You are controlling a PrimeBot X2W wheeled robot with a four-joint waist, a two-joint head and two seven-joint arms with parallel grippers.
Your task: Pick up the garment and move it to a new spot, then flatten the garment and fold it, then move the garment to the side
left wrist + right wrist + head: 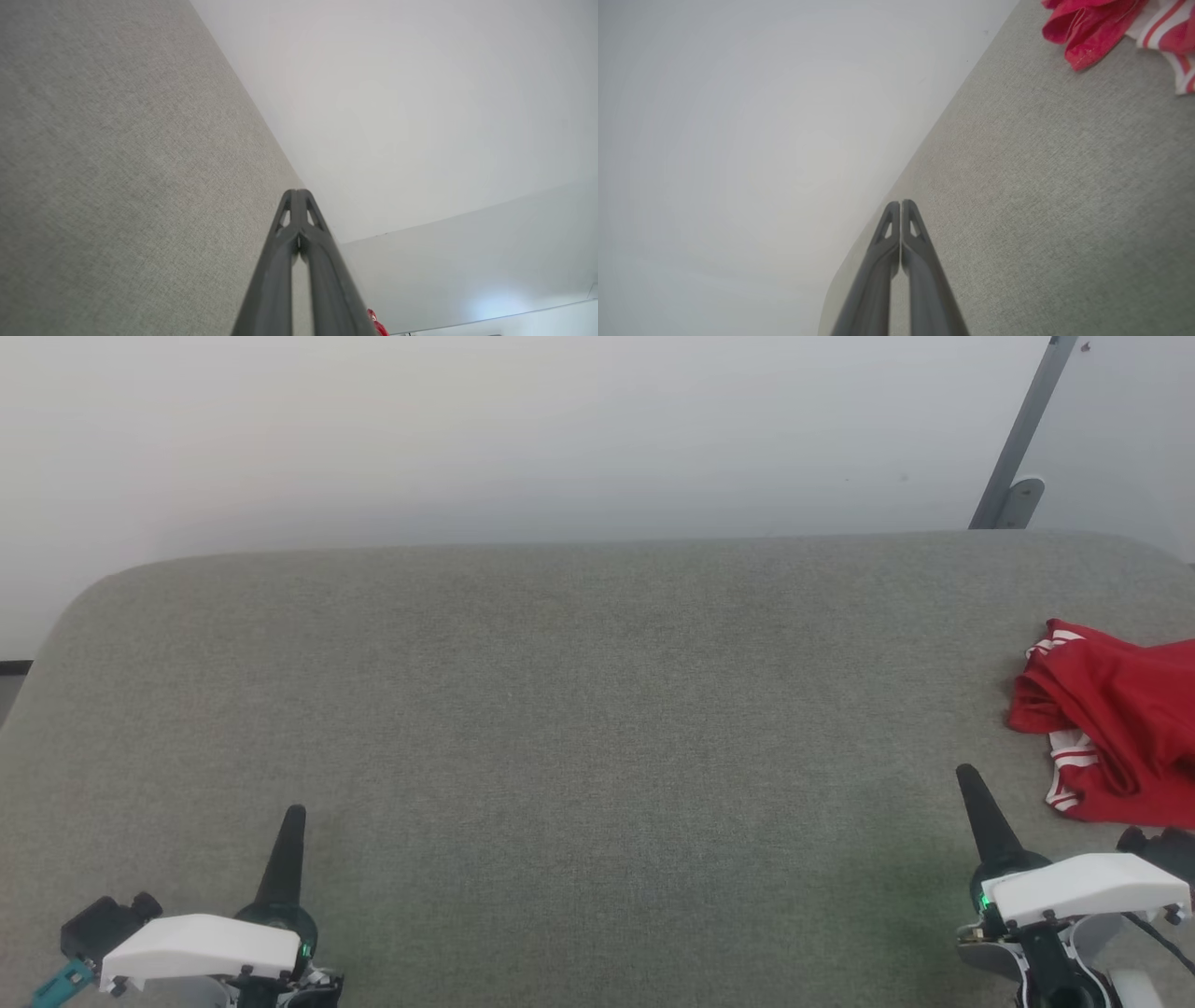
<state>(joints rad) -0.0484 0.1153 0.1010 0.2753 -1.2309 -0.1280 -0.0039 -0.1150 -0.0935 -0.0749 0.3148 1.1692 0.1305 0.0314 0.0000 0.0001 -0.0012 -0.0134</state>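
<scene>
With left tool [295, 814] and right tool [967, 775] both closed and empty, the right should open, then pinch a fold of the crumpled red T-shirt [1120, 709] at the grey fabric tabletop [560, 709]'s right edge.

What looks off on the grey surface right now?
The bright red T-shirt with red-and-white striped trim lies bunched in a heap at the right of the grey fabric surface, not flat. Nothing else stands out.

shirt [1116, 719] cut off by head view's right edge | pole [1022, 429] cut off at top edge | red sliver [379, 327] in left wrist view too small to be identified
</scene>
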